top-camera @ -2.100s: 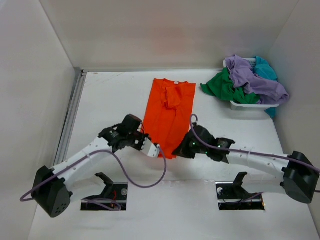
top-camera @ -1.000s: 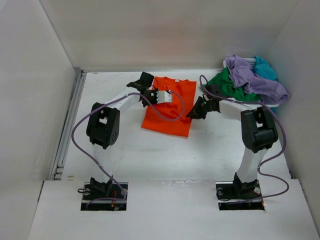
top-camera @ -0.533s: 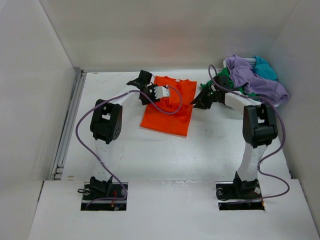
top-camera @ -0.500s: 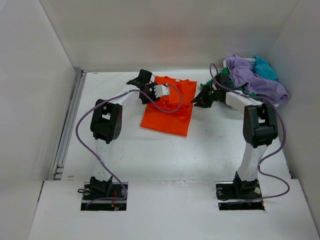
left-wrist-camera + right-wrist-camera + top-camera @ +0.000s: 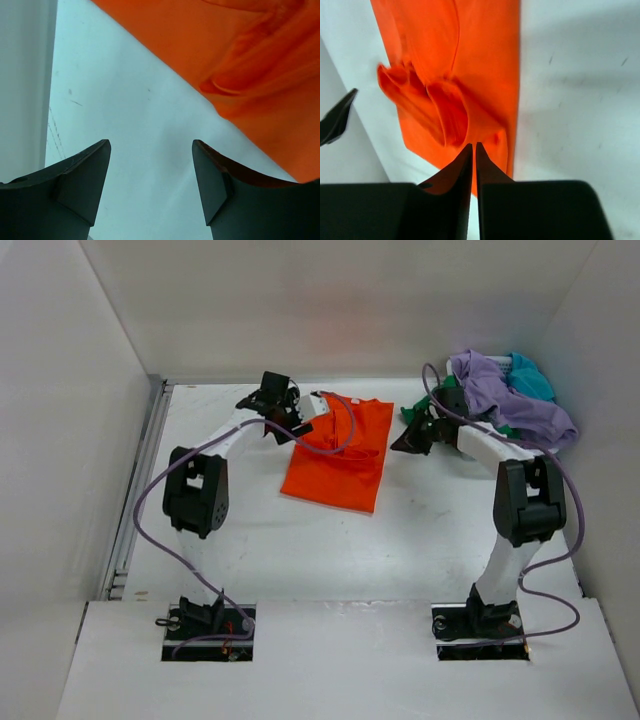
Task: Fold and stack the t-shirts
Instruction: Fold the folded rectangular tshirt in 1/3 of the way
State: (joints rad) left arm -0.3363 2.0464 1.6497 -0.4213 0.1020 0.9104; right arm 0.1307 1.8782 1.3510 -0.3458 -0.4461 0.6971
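Orange shirt (image 5: 338, 455) is lying folded on desk (image 5: 240, 520), long axis near-to-far. L tool (image 5: 150, 150) is gaping wide, empty, at its far-left corner; R tool (image 5: 471, 147), pinched closed & empty, is hovering nearer the shirt pile (image 5: 510, 405).

— What surrounds the space?
— Three plain white panels: a back wall (image 5: 330, 310), a left wall (image 5: 60, 460), a right wall (image 5: 605, 370); they meet a white table (image 5: 430, 540).
— And the table's edges?
— A grey metal rail (image 5: 138, 480) runs along its left side; a raised white ledge (image 5: 340, 660) crosses the near edge; the light is soft and even.
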